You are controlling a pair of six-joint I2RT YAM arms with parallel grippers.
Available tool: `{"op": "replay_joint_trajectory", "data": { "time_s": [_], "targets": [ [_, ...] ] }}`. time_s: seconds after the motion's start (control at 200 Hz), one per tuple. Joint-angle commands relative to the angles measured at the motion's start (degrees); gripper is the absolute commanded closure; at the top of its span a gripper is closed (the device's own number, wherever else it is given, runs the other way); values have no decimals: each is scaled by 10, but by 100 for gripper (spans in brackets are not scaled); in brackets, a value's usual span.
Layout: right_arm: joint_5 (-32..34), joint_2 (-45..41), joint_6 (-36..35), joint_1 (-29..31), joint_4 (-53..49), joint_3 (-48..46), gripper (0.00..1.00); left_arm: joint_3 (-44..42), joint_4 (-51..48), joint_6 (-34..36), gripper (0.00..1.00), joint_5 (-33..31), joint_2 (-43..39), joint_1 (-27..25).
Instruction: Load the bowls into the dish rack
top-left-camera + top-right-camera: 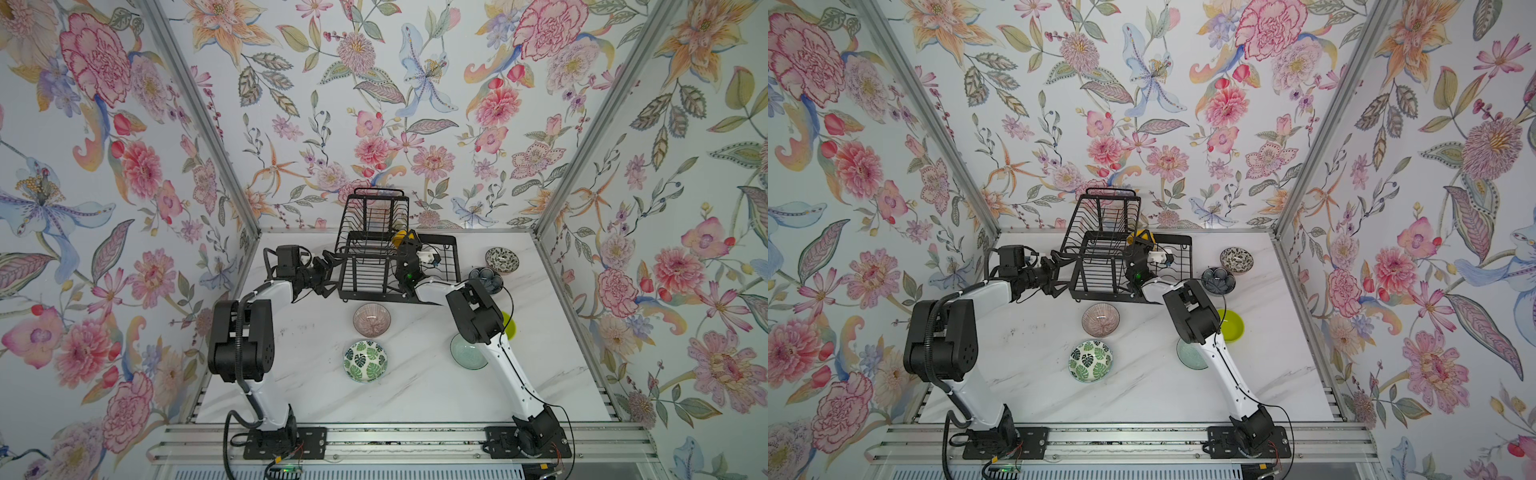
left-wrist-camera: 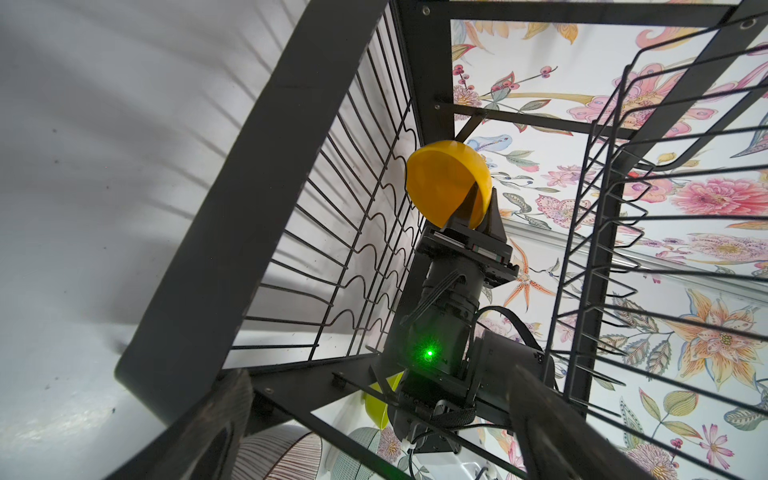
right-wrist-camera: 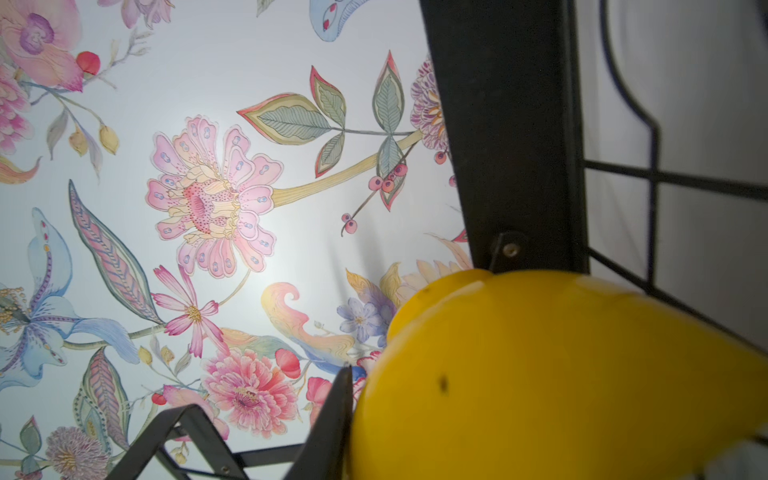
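Note:
The black wire dish rack (image 1: 441, 240) (image 1: 1177, 240) stands at the back of the table. A yellow bowl (image 1: 399, 237) (image 2: 440, 187) (image 3: 540, 374) stands on edge in its lower tray. My right gripper (image 1: 409, 241) (image 2: 483, 193) has its fingers close on both sides of the bowl's rim. My left gripper (image 1: 332, 273) (image 1: 1061, 272) is open at the rack's left side. On the table lie ribbed pink-brown (image 1: 372, 319), leaf-patterned (image 1: 365, 360), pale aqua (image 1: 464, 354), lime green (image 1: 1234, 326), dark blue (image 1: 487, 279) and black-and-white (image 1: 502, 260) bowls.
The rack's raised basket (image 1: 376, 212) sits over its left half, near the back wall. The right arm's elbow (image 1: 476, 316) hangs over the aqua and lime bowls. Side walls close in the marble table (image 1: 415, 395).

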Motion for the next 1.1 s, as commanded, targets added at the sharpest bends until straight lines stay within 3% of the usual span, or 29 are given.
{"op": "replay_joint_trajectory", "data": {
  "time_s": [0.0,0.585,1.096],
  "targets": [
    [-4,53,7,-1,-99,-21,77,-6,9,-8,1,13,1,-2],
    [-17,49,8,-9,-99,-14,74,-1,3,-4,1,12,3,-1],
    [-35,12,0,-22,-89,-11,62,-3,-26,12,1,3,-11,1]
  ]
}}
